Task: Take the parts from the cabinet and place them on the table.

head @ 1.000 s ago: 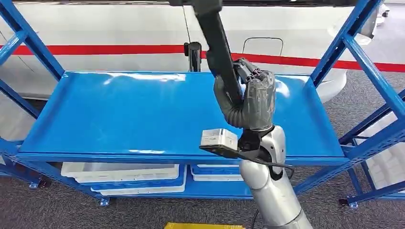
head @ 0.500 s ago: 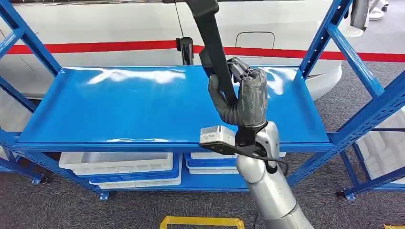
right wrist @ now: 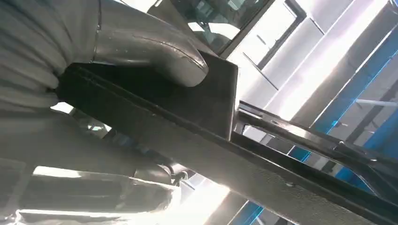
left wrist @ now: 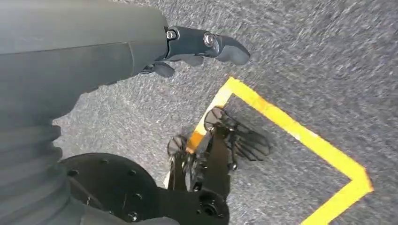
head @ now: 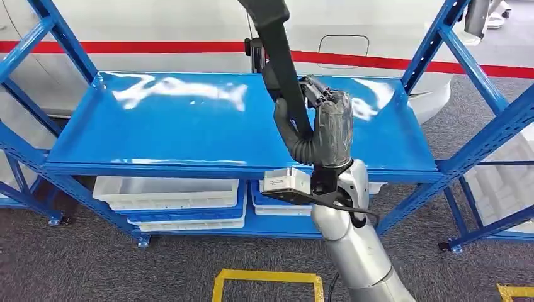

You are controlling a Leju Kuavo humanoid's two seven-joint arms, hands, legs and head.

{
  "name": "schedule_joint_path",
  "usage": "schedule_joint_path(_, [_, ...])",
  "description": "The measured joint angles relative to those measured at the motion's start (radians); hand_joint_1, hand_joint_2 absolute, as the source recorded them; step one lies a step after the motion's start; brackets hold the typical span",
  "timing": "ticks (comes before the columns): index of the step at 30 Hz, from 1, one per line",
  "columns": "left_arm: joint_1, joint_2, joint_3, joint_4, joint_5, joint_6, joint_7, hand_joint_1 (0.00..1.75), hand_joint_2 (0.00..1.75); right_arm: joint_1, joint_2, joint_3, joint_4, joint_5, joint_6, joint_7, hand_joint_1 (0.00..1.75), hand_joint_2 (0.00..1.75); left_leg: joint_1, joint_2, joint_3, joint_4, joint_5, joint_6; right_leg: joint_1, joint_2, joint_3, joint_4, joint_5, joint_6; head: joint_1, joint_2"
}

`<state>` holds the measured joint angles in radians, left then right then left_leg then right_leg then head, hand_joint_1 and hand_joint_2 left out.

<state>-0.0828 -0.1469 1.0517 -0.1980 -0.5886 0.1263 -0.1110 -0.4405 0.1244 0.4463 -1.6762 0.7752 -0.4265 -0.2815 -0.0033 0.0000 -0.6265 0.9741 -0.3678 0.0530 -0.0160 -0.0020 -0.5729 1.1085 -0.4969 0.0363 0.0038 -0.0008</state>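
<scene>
Head view: the right hand (head: 324, 129) grips a long black part (head: 281, 60), raised above the blue shelf (head: 189, 135) of the cabinet; the part runs up past the frame's top. White trays (head: 170, 196) sit on the shelf below the hand.

Left wrist view: the left hand (left wrist: 195, 47) hangs over grey carpet, fingers apart, holding nothing; yellow floor tape (left wrist: 291, 129) lies beyond.

Right wrist view: the thumb (right wrist: 150, 49) presses on the black part (right wrist: 197, 140).

Blue shelf rack (head: 189, 132) is being shown across frame centre on grey carpet floor (head: 82, 270); white bins (head: 170, 195) are being stored on its lower shelf, lower centre.
</scene>
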Motion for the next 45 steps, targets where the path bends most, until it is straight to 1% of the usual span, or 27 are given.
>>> schedule_joint_path(2, [0.000, -0.002, 0.000, 0.000, -0.002, -0.002, -0.002, 0.00, 1.75, -0.003, 0.000, 0.002, -0.001, -0.001, -0.002, -0.003, 1.75, 1.75, -0.007, -0.001, -0.016, 0.009, 0.012, -0.011, 0.007, 0.000, 0.112, -0.165, -0.020, -0.019, 0.000, 0.000])
schedule_joint_path(5, [0.000, -0.002, 0.000, 0.000, -0.006, -0.005, -0.006, 0.00, 1.75, -0.001, -0.003, 0.003, -0.001, -0.008, -0.010, -0.005, 1.75, 1.75, -0.003, 0.000, -0.016, 0.006, 0.033, -0.027, 0.011, 0.004, 0.079, -0.151, -0.005, -0.027, -0.003, 0.000])
schedule_joint_path(6, [0.002, -0.002, 0.000, 0.000, -0.008, -0.010, -0.006, 0.00, 1.75, -0.001, -0.005, 0.003, 0.000, -0.011, -0.012, -0.005, 1.75, 1.75, -0.001, -0.002, -0.023, 0.009, 0.034, -0.033, -0.009, 0.003, 0.077, -0.155, 0.006, -0.042, -0.002, 0.000])
schedule_joint_path(8, [0.003, -0.001, 0.000, 0.000, -0.015, -0.012, -0.009, 0.00, 1.75, 0.000, -0.006, 0.003, -0.001, -0.014, -0.021, -0.006, 1.75, 1.75, 0.007, -0.004, -0.054, 0.077, -0.065, -0.045, -0.010, -0.001, 0.065, -0.155, 0.027, -0.067, -0.007, 0.000])
schedule_joint_path(9, [0.004, -0.001, 0.000, 0.000, -0.015, -0.013, -0.010, 0.00, 1.75, 0.001, -0.006, 0.003, 0.000, -0.014, -0.022, -0.006, 1.75, 1.75, 0.012, -0.004, -0.078, 0.159, -0.133, -0.054, -0.009, -0.002, 0.052, -0.154, 0.040, -0.069, -0.009, 0.000])
schedule_joint_path(11, [0.004, -0.001, 0.000, 0.000, -0.015, -0.013, -0.012, 0.00, 1.75, 0.003, -0.010, 0.003, 0.000, -0.015, -0.024, -0.006, 1.75, 1.75, 0.019, -0.004, -0.111, 0.303, -0.202, -0.068, -0.007, -0.002, 0.028, -0.152, 0.058, -0.067, -0.008, 0.000])
schedule_joint_path(13, [0.004, -0.001, 0.000, 0.000, -0.016, -0.016, -0.017, 0.00, 1.75, 0.009, -0.015, 0.003, 0.000, -0.019, -0.027, -0.006, 1.75, 1.75, 0.027, -0.003, -0.084, 0.325, -0.174, -0.073, -0.007, -0.002, 0.004, -0.148, 0.074, -0.060, -0.009, 0.000])
schedule_joint_path(15, [0.004, 0.000, 0.000, 0.000, -0.017, -0.021, -0.021, 0.00, 1.75, 0.012, -0.019, 0.003, 0.000, -0.023, -0.033, -0.006, 1.75, 1.75, 0.030, -0.003, 0.018, 0.194, -0.113, -0.070, -0.007, -0.001, -0.017, -0.140, 0.085, -0.051, -0.009, 0.000])
schedule_joint_path(16, [0.003, 0.001, 0.000, -0.001, -0.018, -0.022, -0.021, 0.00, 1.75, 0.012, -0.019, 0.003, -0.001, -0.024, -0.034, -0.006, 1.75, 1.75, 0.030, -0.005, 0.095, 0.088, -0.103, -0.064, -0.007, 0.000, -0.024, -0.133, 0.091, -0.048, -0.009, 0.000])
schedule_joint_path(17, [0.001, 0.002, 0.000, -0.002, -0.018, -0.022, -0.022, 0.00, 1.75, 0.012, -0.019, 0.003, -0.001, -0.024, -0.036, -0.006, 1.75, 1.75, 0.025, -0.006, 0.139, 0.021, -0.136, -0.058, -0.001, 0.001, -0.032, -0.132, 0.096, -0.041, -0.010, 0.000])
schedule_joint_path(21, [0.002, 0.002, 0.000, -0.002, -0.018, -0.025, -0.024, 0.00, 1.75, 0.013, -0.020, 0.003, -0.001, -0.027, -0.042, -0.007, 1.75, 1.75, 0.011, -0.004, 0.120, 0.012, -0.110, -0.026, -0.003, -0.002, -0.035, -0.146, 0.130, -0.008, -0.008, 0.000])
schedule_joint_path(22, [0.002, 0.002, 0.000, -0.002, -0.018, -0.025, -0.024, 0.00, 1.75, 0.013, -0.024, 0.003, -0.001, -0.029, -0.043, -0.007, 1.75, 1.75, 0.025, 0.003, 0.115, -0.011, -0.088, -0.015, 0.000, -0.002, -0.043, -0.136, 0.123, -0.007, -0.007, 0.000])
schedule_joint_path(24, [-0.002, 0.001, 0.000, -0.002, -0.019, -0.028, -0.024, 0.00, 1.75, 0.013, -0.028, 0.003, -0.003, -0.029, -0.046, -0.007, 1.75, 1.75, 0.018, 0.007, 0.087, -0.013, -0.059, 0.002, 0.000, 0.001, -0.098, -0.038, 0.016, -0.029, -0.003, 0.000])
schedule_joint_path(26, [-0.002, 0.001, 0.000, -0.002, -0.019, -0.028, -0.024, 0.00, 1.75, 0.018, -0.033, 0.003, -0.003, -0.029, -0.046, -0.007, 1.75, 1.75, 0.015, 0.008, 0.054, -0.012, -0.036, 0.002, -0.003, 0.001, -0.141, 0.123, -0.073, -0.033, 0.002, 0.000])
schedule_joint_path(28, [-0.002, 0.001, 0.000, -0.002, -0.021, -0.028, -0.024, 0.00, 1.75, 0.026, -0.038, 0.003, -0.003, -0.029, -0.047, -0.007, 1.75, 1.75, 0.013, 0.009, 0.022, -0.011, -0.012, -0.001, -0.004, 0.001, -0.139, 0.203, -0.067, -0.012, 0.002, 0.000])
schedule_joint_path(30, [-0.002, 0.001, 0.000, -0.002, -0.026, -0.031, -0.024, 0.00, 1.75, 0.030, -0.040, 0.003, -0.004, -0.029, -0.048, -0.007, 1.75, 1.75, 0.013, 0.009, -0.009, -0.008, 0.011, -0.008, -0.004, 0.000, -0.062, 0.124, -0.003, 0.010, 0.004, 0.000])
schedule_joint_path(31, [-0.002, 0.001, 0.000, -0.002, -0.027, -0.031, -0.024, 0.00, 1.75, 0.031, -0.040, 0.003, -0.007, -0.028, -0.048, -0.007, 1.75, 1.75, 0.013, 0.008, -0.023, -0.004, 0.022, -0.013, -0.005, 0.000, 0.004, 0.036, 0.010, 0.009, 0.004, 0.000])
schedule_joint_path(32, [-0.003, 0.001, 0.000, -0.002, -0.027, -0.032, -0.025, 0.00, 1.75, 0.030, -0.040, 0.003, -0.012, -0.027, -0.048, -0.007, 1.75, 1.75, 0.011, 0.006, -0.033, 0.001, 0.030, -0.020, -0.005, 0.000, 0.082, -0.066, -0.010, -0.001, 0.005, 0.000])
schedule_joint_path(33, [-0.003, 0.001, 0.000, -0.002, -0.028, -0.033, -0.026, 0.00, 1.75, 0.030, -0.040, 0.003, -0.015, -0.027, -0.049, -0.007, 1.75, 1.75, 0.005, 0.005, -0.039, 0.006, 0.032, -0.023, 0.001, 0.000, 0.129, -0.118, -0.023, -0.005, 0.006, 0.000])
schedule_joint_path(34, [-0.003, 0.001, 0.000, -0.002, -0.029, -0.034, -0.027, 0.00, 1.75, 0.030, -0.039, 0.003, -0.019, -0.027, -0.049, -0.008, 1.75, 1.75, 0.005, 0.006, -0.043, 0.009, 0.037, -0.026, 0.006, 0.001, 0.144, -0.167, -0.041, -0.010, 0.007, 0.000])
schedule_joint_path(37, [-0.002, 0.001, 0.000, -0.002, -0.033, -0.034, -0.031, 0.00, 1.75, 0.042, -0.040, 0.002, -0.026, -0.024, -0.058, -0.008, 1.75, 1.75, 0.009, 0.006, -0.048, 0.002, 0.069, -0.042, 0.009, 0.004, 0.110, -0.155, -0.032, -0.022, -0.002, 0.000])
schedule_joint_path(38, [0.001, 0.002, 0.000, -0.002, -0.033, -0.034, -0.031, 0.00, 1.75, 0.046, -0.040, 0.002, -0.027, -0.024, -0.058, -0.008, 1.75, 1.75, 0.014, 0.004, -0.052, 0.004, 0.069, -0.048, -0.010, 0.003, 0.105, -0.157, -0.022, -0.037, -0.001, 0.000])
schedule_joint_path(39, [0.002, 0.003, 0.000, -0.002, -0.033, -0.034, -0.031, 0.00, 1.75, 0.049, -0.040, 0.002, -0.028, -0.024, -0.059, -0.009, 1.75, 1.75, 0.019, 0.002, -0.063, 0.029, 0.021, -0.054, -0.012, 0.000, 0.103, -0.156, -0.012, -0.047, -0.004, 0.000])
schedule_joint_path(40, [0.003, 0.003, 0.000, -0.002, -0.033, -0.034, -0.031, 0.00, 1.75, 0.050, -0.040, 0.002, -0.033, -0.023, -0.059, -0.009, 1.75, 1.75, 0.021, 0.001, -0.080, 0.093, -0.058, -0.060, -0.010, -0.003, 0.091, -0.156, 0.001, -0.063, -0.005, 0.000])
schedule_joint_path(42, [0.003, 0.003, 0.000, -0.002, -0.033, -0.034, -0.031, 0.00, 1.75, 0.052, -0.040, 0.002, -0.038, -0.021, -0.060, -0.009, 1.75, 1.75, 0.024, 0.000, -0.118, 0.252, -0.164, -0.071, -0.004, -0.003, 0.069, -0.153, 0.025, -0.066, -0.007, 0.000])
schedule_joint_path(43, [0.003, 0.003, 0.000, -0.002, -0.031, -0.034, -0.031, 0.00, 1.75, 0.054, -0.040, 0.002, -0.040, -0.021, -0.061, -0.009, 1.75, 1.75, 0.025, 0.000, -0.128, 0.316, -0.181, -0.074, -0.001, -0.003, 0.053, -0.151, 0.035, -0.065, -0.007, 0.000])
schedule_joint_path(45, [0.003, 0.003, 0.000, -0.002, -0.027, -0.031, -0.031, 0.00, 1.75, 0.061, -0.040, 0.001, -0.040, -0.021, -0.061, -0.009, 1.75, 1.75, 0.026, 0.000, -0.093, 0.325, -0.142, -0.074, 0.002, -0.002, 0.022, -0.141, 0.050, -0.061, -0.008, 0.000])
